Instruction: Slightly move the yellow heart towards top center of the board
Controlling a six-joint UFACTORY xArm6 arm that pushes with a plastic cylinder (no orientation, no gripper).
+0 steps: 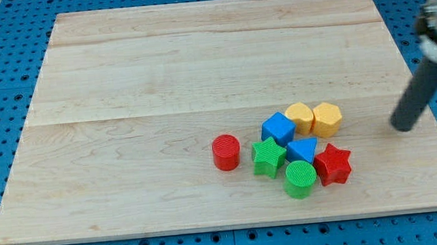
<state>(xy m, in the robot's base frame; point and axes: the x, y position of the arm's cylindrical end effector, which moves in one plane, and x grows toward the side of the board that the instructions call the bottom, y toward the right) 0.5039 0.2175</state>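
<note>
Hovering right of yellow heart (pixel 300 118): my tip (pixel 402 127).

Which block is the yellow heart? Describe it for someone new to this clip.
On the wooden board, find the block cluster at lower right. The yellow heart sits on its top edge, between the blue cube and the yellow hexagon. Its lobed top distinguishes it from that flat-sided hexagon.

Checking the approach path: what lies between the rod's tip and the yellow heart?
In the camera view, the yellow hexagon sits between my tip and the yellow heart, touching the heart.
</note>
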